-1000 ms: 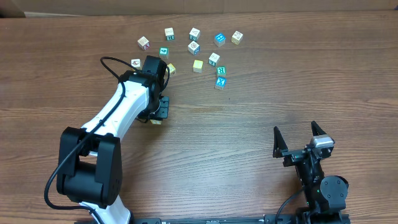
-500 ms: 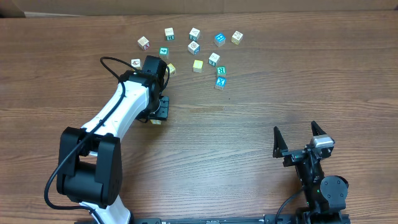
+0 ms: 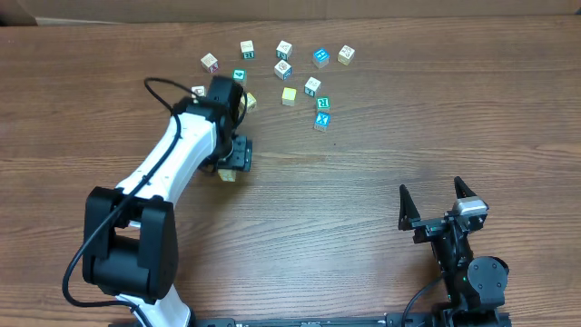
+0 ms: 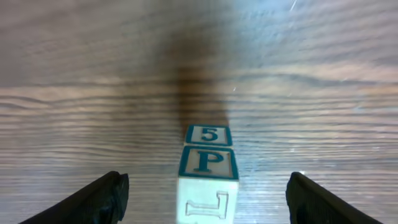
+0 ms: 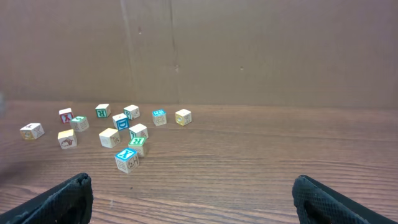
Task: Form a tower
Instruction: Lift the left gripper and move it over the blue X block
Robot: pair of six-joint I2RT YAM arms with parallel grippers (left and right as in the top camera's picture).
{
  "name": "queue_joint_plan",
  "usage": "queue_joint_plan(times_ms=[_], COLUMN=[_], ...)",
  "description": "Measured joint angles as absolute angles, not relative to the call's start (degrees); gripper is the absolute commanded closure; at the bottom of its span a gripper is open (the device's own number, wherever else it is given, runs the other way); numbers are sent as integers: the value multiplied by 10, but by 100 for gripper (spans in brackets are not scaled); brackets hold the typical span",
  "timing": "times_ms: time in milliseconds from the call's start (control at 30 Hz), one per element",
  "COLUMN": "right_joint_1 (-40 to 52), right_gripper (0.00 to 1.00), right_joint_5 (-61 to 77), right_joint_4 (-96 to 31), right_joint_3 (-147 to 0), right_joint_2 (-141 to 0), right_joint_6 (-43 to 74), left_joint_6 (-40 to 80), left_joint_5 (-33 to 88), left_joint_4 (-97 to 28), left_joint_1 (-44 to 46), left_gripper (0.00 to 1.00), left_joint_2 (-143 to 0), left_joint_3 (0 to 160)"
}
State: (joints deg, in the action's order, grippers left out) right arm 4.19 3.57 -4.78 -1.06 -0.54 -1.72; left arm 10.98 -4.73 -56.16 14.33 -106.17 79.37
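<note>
The tower (image 4: 208, 163) is straddled by the left gripper (image 4: 206, 186), spread wide, nothing held. It could be toppled if brushed during lifting.

Wood-grain counter (image 3: 381, 163), brown cardboard wall (image 5: 249, 50) behind it. Loose letter cubes scattered; landmark is the teal X cube (image 3: 321, 120) - green-letter cube (image 3: 322, 103) just behind it, yellow cube (image 3: 289, 94) to its left, blue cube (image 3: 320, 57) and cream cube (image 3: 346, 54) farther back.
</note>
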Motion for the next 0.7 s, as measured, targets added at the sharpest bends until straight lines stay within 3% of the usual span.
queue_joint_plan(times_ms=[67,200,400,600,633,700], right_joint_1=[42,42,42,42,42,42], right_gripper=[0,0,0,0,0,0], right_joint_5=[36,36,36,36,36,36], right_joint_4=[-48,-48,-48,-48,-48,-48], right_joint_3=[-11,-11,-11,-11,-11,-11], right_joint_2=[-5,-5,-5,-5,-5,-5], right_joint_6=[-17,-17,-17,-17,-17,-17], left_joint_6=[112,119,121,125,131,145], left_joint_5=[-47,-42,-36,-34,-34,-27], left_joint_4=[-584,-627,-632,-576,-574,-572], left_joint_1=[139,130,123,123,123,123], left_gripper=[6,9,0,0,1,16], left_joint_2=[-1062,-1062,-1060,-1050,-1050,-1053], left_joint_3=[840,974,1163,1200,1200,1199])
